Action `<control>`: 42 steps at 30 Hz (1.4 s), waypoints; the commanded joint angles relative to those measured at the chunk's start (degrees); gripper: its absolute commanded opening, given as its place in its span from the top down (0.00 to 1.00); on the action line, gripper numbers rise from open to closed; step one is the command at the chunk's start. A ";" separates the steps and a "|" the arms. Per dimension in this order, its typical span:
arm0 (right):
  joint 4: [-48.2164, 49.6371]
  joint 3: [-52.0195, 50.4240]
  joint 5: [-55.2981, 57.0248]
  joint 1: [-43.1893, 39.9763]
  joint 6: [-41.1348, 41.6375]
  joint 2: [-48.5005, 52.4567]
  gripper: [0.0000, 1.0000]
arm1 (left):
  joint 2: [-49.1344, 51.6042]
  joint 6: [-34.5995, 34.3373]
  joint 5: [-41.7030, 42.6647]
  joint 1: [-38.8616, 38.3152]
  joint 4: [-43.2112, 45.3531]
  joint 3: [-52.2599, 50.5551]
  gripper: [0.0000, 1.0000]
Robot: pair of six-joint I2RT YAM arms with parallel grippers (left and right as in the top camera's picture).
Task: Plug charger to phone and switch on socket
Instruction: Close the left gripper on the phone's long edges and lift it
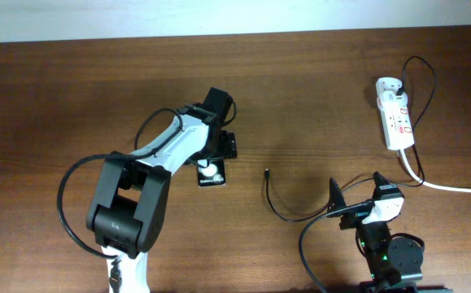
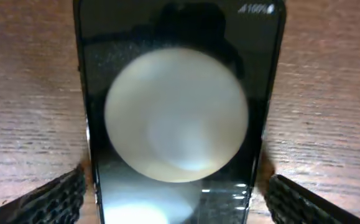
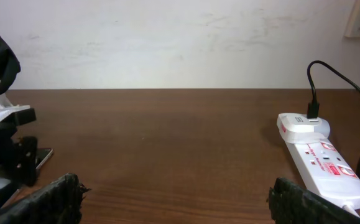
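Filling the left wrist view, the phone (image 2: 176,112) lies flat on the wooden table (image 1: 316,98), screen up, with a large pale round blob on its glass and tiny white lettering at the far corner. The left gripper (image 2: 176,200) is spread, one ribbed pad on each side of the phone's long edges and close to them (whether they touch the edges cannot be told). From overhead, this arm reaches over the phone left of the table's centre. The right gripper (image 3: 180,205) is also spread wide, with only bare tabletop between its pads. Beyond them, to the right, lies the socket (image 3: 319,158), a white strip with small red marks. A white adapter (image 3: 304,127) is seated at the strip's far end, and the charger (image 1: 269,195) rises out of it as a thin black cable. The charger's connector tip (image 1: 267,172) rests free on the table, between the phone and the right gripper and apart from both. A thick white cord (image 1: 455,189) leaves the socket's near end.
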 commanded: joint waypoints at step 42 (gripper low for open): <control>-0.26 -0.28 0.28 0.11 -0.39 -0.33 0.01 | 3.52 -0.52 7.34 -0.17 0.83 -2.45 0.16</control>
